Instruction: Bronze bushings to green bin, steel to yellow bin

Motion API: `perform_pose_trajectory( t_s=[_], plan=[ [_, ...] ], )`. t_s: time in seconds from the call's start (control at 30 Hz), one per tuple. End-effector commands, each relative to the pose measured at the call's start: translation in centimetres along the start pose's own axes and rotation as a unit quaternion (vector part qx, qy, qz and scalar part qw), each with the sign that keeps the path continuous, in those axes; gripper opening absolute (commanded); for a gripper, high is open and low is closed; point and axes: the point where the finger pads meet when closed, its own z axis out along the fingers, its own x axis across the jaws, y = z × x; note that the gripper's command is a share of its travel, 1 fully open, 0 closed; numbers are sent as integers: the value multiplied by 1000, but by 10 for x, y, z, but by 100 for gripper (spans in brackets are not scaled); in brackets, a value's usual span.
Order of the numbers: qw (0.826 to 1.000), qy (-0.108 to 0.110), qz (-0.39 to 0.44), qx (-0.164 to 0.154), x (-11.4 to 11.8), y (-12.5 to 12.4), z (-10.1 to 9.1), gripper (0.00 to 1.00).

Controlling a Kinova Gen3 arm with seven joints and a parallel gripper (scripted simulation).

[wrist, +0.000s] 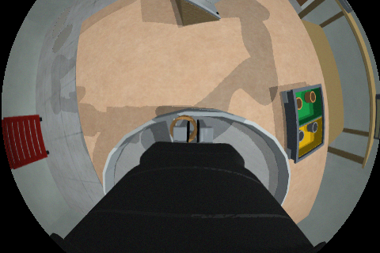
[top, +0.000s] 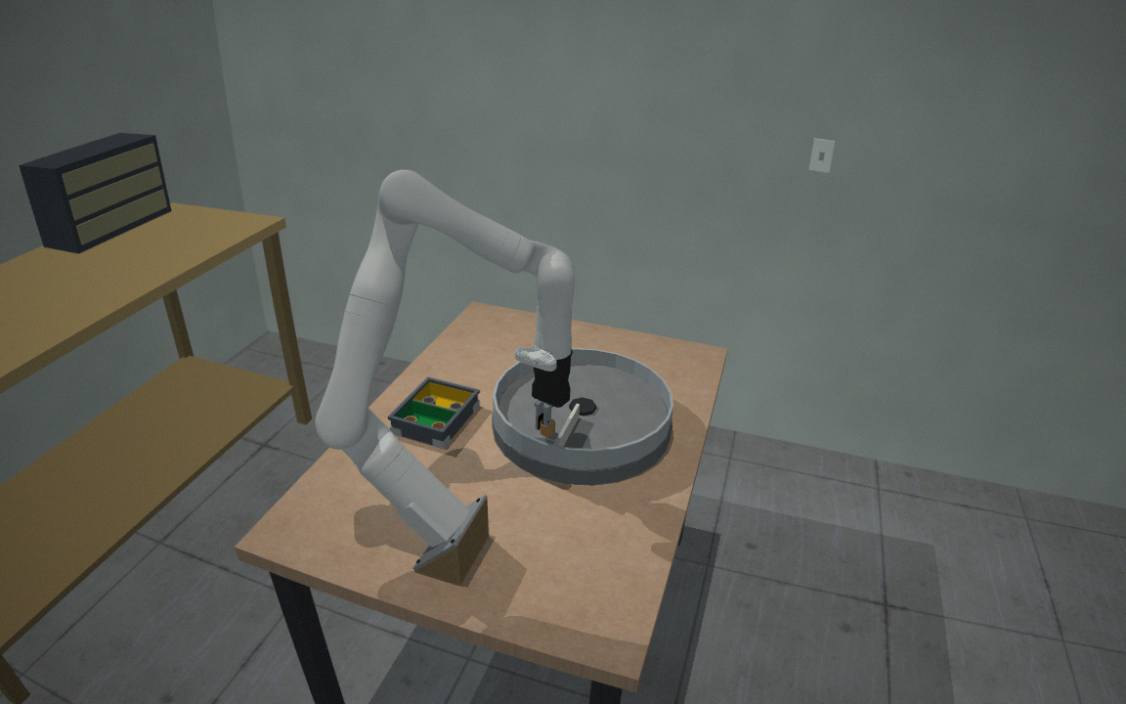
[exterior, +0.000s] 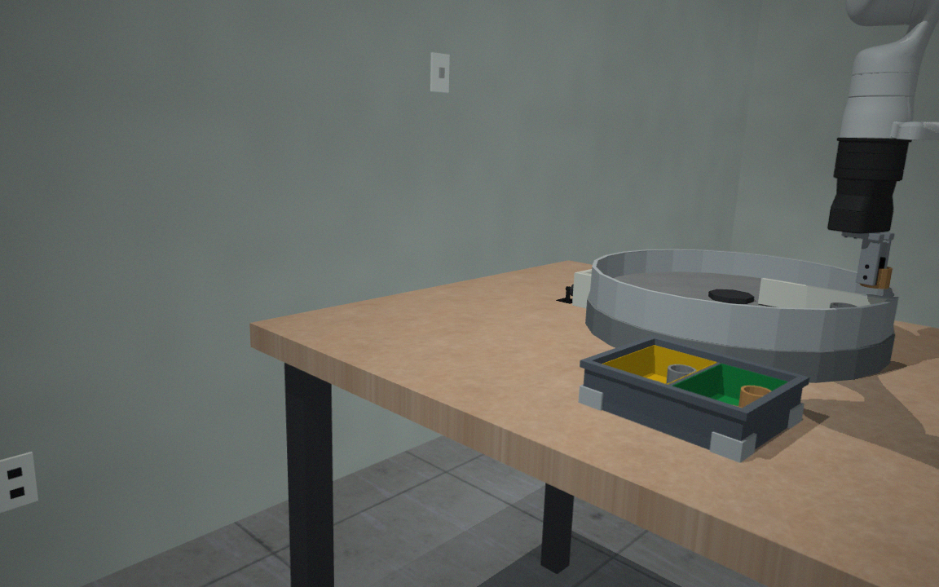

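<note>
My gripper (top: 541,419) (exterior: 875,275) (wrist: 193,127) is shut on the wall of a bronze bushing (top: 547,428) (exterior: 885,277) (wrist: 172,130), one finger inside its bore. It holds it upright at the near side of the turntable (top: 602,462) (exterior: 698,321), about level with the rim in the exterior view. A grey ring (exterior: 844,304), looking like a steel bushing, shows partly behind the rim. The green bin (top: 431,411) (exterior: 713,381) (wrist: 304,118) holds two bronze bushings (wrist: 310,96) (wrist: 298,103). The yellow bin (top: 447,393) (exterior: 644,363) (wrist: 311,142) holds two steel bushings (wrist: 313,127) (wrist: 301,134).
A pale bar (top: 568,425) (exterior: 794,293) stands inside the turntable beside the gripper, and a black hub (top: 583,406) (exterior: 730,296) is at its middle. The raised turntable wall lies between the gripper and the bins. The arm's base (top: 462,551) stands at the table's near end.
</note>
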Motion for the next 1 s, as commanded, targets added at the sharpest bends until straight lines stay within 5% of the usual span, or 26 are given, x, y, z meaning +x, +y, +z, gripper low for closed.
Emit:
perform_pose_trajectory(
  t_s=[0.0,0.33,0.63,0.77,0.97],
  plan=[
    [1000,-4,-1,-6,-2,3,-14,0],
    [1000,-4,-1,-6,-2,3,-35,0],
    [1000,-4,-1,-6,-2,3,-35,0],
    [1000,-4,-13,-6,40,-1,-35,0],
    [1000,-4,-16,-6,51,-3,-35,0]
  ],
)
